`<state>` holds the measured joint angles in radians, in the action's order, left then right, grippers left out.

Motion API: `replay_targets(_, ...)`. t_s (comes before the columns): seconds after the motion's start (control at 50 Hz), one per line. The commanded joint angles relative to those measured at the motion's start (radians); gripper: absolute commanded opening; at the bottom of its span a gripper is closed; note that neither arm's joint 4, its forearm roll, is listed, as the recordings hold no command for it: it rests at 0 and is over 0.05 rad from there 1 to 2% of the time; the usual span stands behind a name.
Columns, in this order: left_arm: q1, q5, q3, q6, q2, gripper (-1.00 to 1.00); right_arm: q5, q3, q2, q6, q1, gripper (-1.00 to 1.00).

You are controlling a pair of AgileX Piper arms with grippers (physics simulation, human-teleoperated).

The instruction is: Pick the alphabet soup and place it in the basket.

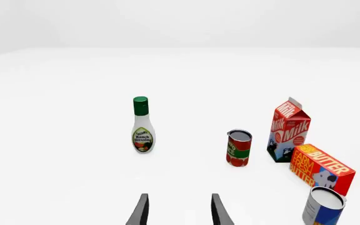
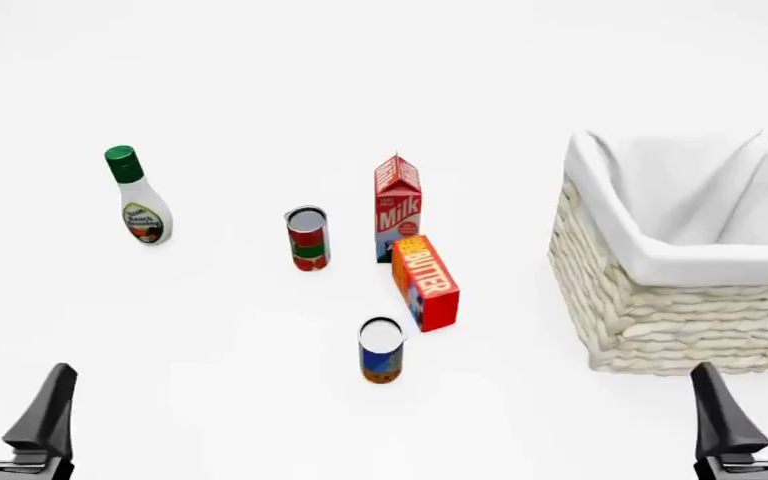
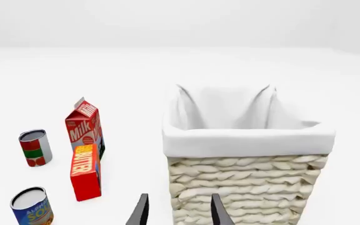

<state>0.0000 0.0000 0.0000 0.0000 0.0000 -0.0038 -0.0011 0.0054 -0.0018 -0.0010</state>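
The alphabet soup (image 2: 381,351) is a small can with a blue label, an orange lower band and a pale flat top, standing upright near the table's middle front; it also shows as the alphabet soup (image 1: 323,206) and the alphabet soup (image 3: 31,206). The basket (image 2: 678,310), cream wicker with white cloth over its rim, stands at the right, seen close as the basket (image 3: 249,187). My left gripper (image 2: 8,410) is open at the front left, well apart from the can. My right gripper (image 2: 755,415) is open at the front right, just in front of the basket. Nothing is between either pair of fingers.
A butter box (image 2: 426,283) lies just behind the soup, with a milk carton (image 2: 398,207) behind it. A red can with a green band (image 2: 308,238) stands left of the carton. A ranch dressing bottle (image 2: 136,198) stands at the far left.
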Motion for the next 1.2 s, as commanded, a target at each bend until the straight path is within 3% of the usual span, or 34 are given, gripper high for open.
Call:
replay_targets(0.02,0.000,0.000,0.000,0.000,0.000,1.00,-0.024,-0.002,0.036,-0.003,0.002,1.00)
replay_targets(0.1,0.000,0.000,0.000,0.000,0.000,1.00,-0.032,-0.025,0.102,0.068,0.018,1.00)
replay_targets(0.12,0.000,0.000,0.000,0.000,0.000,1.00,-0.065,-0.019,0.142,0.037,-0.012,1.00)
replay_targets(0.16,0.000,0.000,0.000,0.000,0.000,1.00,-0.008,-0.048,0.082,0.000,0.012,1.00)
replay_targets(0.26,0.000,0.000,0.000,0.000,0.000,1.00,0.064,-0.182,0.156,0.012,0.069,1.00)
replay_targets(0.32,0.000,0.000,0.000,0.000,0.000,1.00,0.107,-0.246,0.199,-0.034,0.125,1.00)
replay_targets(0.38,0.000,0.000,0.000,0.000,0.000,1.00,0.111,-0.319,0.405,-0.025,0.183,1.00)
replay_targets(0.44,0.000,0.000,0.000,0.000,0.000,1.00,0.125,-0.361,0.420,-0.098,0.232,1.00)
replay_targets(0.52,0.000,0.000,0.000,0.000,0.000,1.00,0.170,-0.443,0.473,-0.096,0.270,1.00)
replay_targets(0.56,0.000,0.000,0.000,0.000,0.000,1.00,0.228,-0.515,0.463,-0.138,0.300,1.00)
replay_targets(0.62,0.000,0.000,0.000,0.000,0.000,1.00,0.258,-0.580,0.506,-0.115,0.348,1.00)
replay_targets(0.66,0.000,0.000,0.000,0.000,0.000,1.00,0.307,-0.654,0.538,-0.122,0.361,1.00)
replay_targets(0.72,0.000,0.000,0.000,0.000,0.000,1.00,0.301,-0.667,0.570,-0.115,0.388,1.00)
replay_targets(0.78,0.000,0.000,0.000,0.000,0.000,1.00,0.334,-0.731,0.640,-0.148,0.445,1.00)
replay_targets(0.88,0.000,0.000,0.000,0.000,0.000,1.00,0.427,-0.869,0.741,-0.138,0.502,1.00)
replay_targets(1.0,0.000,0.000,0.000,0.000,0.000,1.00,0.474,-0.950,0.821,-0.165,0.522,1.00)
replay_targets(1.06,0.000,0.000,0.000,0.000,0.000,1.00,0.496,-0.989,0.864,-0.206,0.538,1.00)
replay_targets(1.12,0.000,0.000,0.000,0.000,0.000,1.00,0.540,-1.056,0.923,-0.181,0.560,1.00)
replay_targets(1.2,0.000,0.000,0.000,0.000,0.000,1.00,0.568,-1.110,0.962,-0.199,0.573,1.00)
